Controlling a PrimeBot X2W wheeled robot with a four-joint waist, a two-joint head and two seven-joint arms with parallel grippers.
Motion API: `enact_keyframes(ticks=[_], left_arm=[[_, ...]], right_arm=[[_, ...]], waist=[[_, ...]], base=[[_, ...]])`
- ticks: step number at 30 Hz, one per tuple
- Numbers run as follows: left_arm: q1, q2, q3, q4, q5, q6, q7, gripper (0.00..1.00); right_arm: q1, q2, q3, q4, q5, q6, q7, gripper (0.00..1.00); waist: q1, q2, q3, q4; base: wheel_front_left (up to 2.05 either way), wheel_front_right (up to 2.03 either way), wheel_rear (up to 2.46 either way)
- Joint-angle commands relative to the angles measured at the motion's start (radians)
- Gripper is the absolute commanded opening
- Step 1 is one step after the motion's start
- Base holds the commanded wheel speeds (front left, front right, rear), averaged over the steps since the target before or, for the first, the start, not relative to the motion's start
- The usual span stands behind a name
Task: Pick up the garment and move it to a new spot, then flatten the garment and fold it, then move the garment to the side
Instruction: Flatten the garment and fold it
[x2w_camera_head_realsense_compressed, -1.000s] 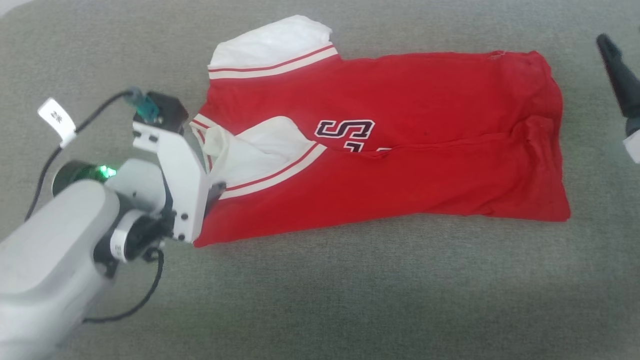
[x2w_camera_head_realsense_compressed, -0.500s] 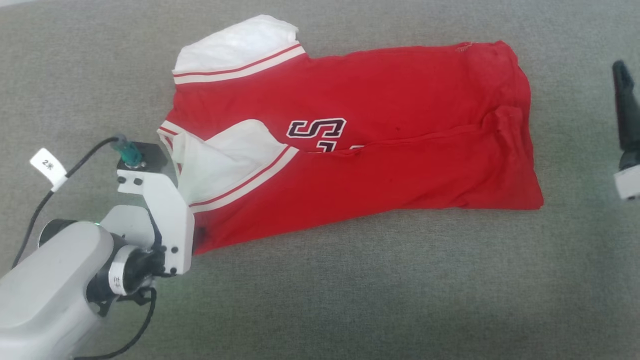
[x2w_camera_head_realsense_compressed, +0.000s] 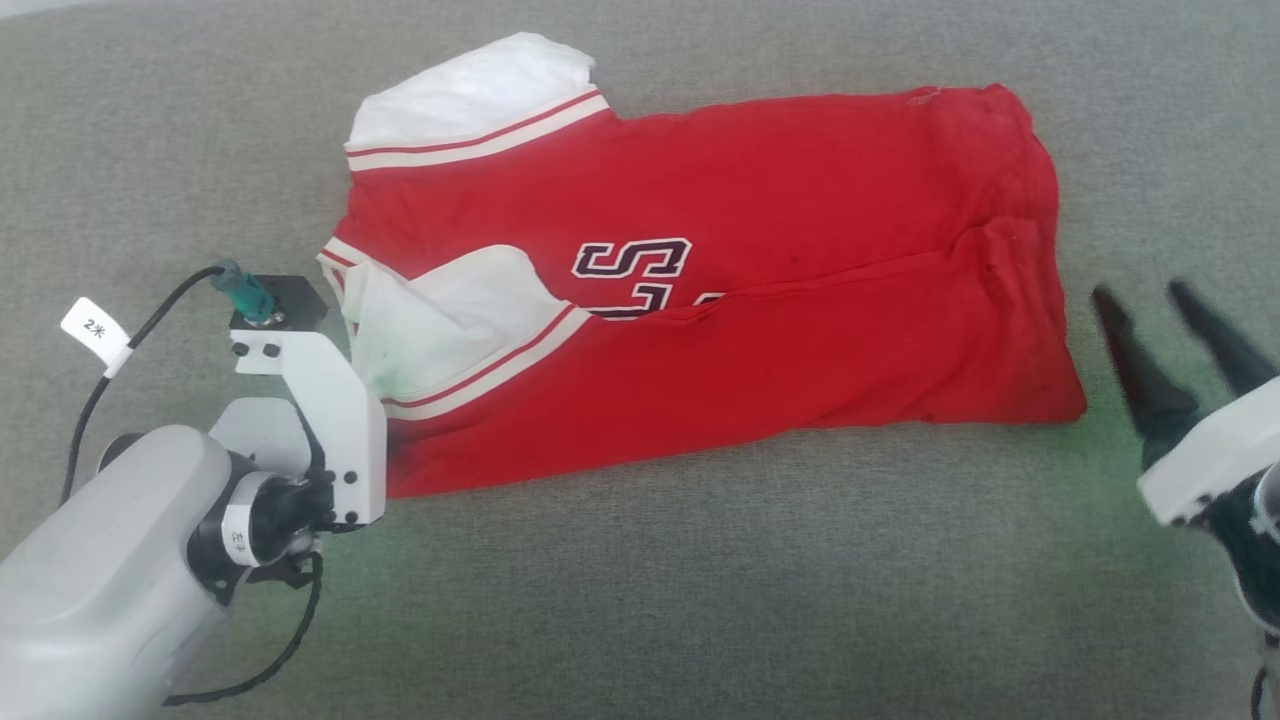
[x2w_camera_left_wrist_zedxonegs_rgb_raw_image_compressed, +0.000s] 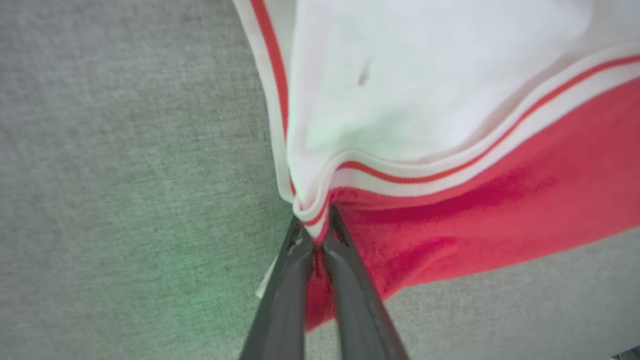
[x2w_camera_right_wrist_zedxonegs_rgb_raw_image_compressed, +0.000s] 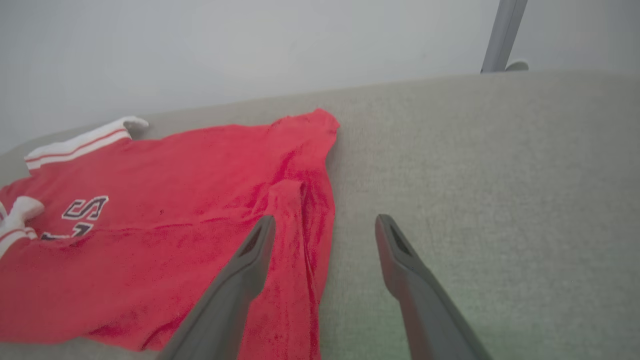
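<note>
Grey surface (x2w_camera_head_realsense_compressed: 700, 600), left tool (x2w_camera_left_wrist_zedxonegs_rgb_raw_image_compressed: 316, 231) pinching garment (x2w_camera_head_realsense_compressed: 760, 330), right tool (x2w_camera_head_realsense_compressed: 1140, 293) spread

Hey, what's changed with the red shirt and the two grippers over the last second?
The left gripper has shut on the red T-shirt at the edge by the striped sleeve trim. The right gripper, open, has swung in from the right edge toward the hem end. The T-shirt still lies folded lengthwise on the grey fabric surface, its shape unchanged.
</note>
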Motion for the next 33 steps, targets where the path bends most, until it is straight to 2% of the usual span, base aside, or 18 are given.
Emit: enact_keyframes(ticks=[1, 12, 17, 18, 19, 20, 27, 33], left_arm=[[0.014, -0.020, -0.018, 0.030, -0.002, -0.006, -0.007, 0.00], [-0.016, -0.076, -0.030, 0.064, 0.005, -0.063, -0.043, 0.00], [-0.027, -0.098, -0.036, 0.079, 0.005, -0.084, -0.055, 0.00], [-0.030, -0.102, -0.038, 0.084, 0.005, -0.089, -0.060, 0.00], [-0.031, -0.107, -0.038, 0.088, 0.007, -0.092, -0.064, 0.00], [-0.032, -0.111, -0.038, 0.093, 0.006, -0.097, -0.065, 0.00], [-0.041, -0.104, -0.034, 0.097, -0.004, -0.110, -0.060, 0.00], [-0.037, -0.051, -0.027, 0.027, -0.004, -0.081, -0.022, 0.00]], right_arm=[[0.020, 0.004, 0.000, -0.008, 0.006, 0.000, 0.037, 1.00], [0.035, 0.026, -0.023, 0.043, 0.011, 0.000, 0.386, 1.00], [0.018, 0.034, 0.020, 0.113, 0.007, 0.000, 0.538, 1.00], [0.017, 0.024, 0.032, 0.123, -0.010, 0.000, 0.563, 0.85], [0.013, 0.022, 0.039, 0.131, -0.012, 0.000, 0.580, 0.07], [0.011, 0.021, 0.043, 0.140, -0.015, 0.000, 0.598, 0.00], [-0.024, -0.009, 0.035, 0.095, -0.002, 0.000, 0.665, 0.00], [-0.012, -0.078, 0.026, -0.015, 0.036, 0.000, 0.755, 0.00]], waist=[[0.0000, -0.0001, -0.002, 0.007], [0.0000, -0.0001, 0.003, 0.066], [0.0000, -0.0001, 0.011, 0.088], [0.0000, -0.0001, 0.013, 0.093], [0.0000, -0.0001, 0.015, 0.096], [0.0000, -0.0001, 0.016, 0.099], [0.0000, -0.0001, 0.011, 0.112], [0.0000, -0.0001, -0.003, 0.116]], base=[[0.00, 0.00, 0.00], [0.00, 0.00, 0.00], [0.00, 0.00, 0.00], [0.00, 0.00, 0.00], [0.00, 0.00, 0.00], [0.00, 0.00, 0.00], [0.00, 0.00, 0.00], [0.00, 0.00, 0.00]])
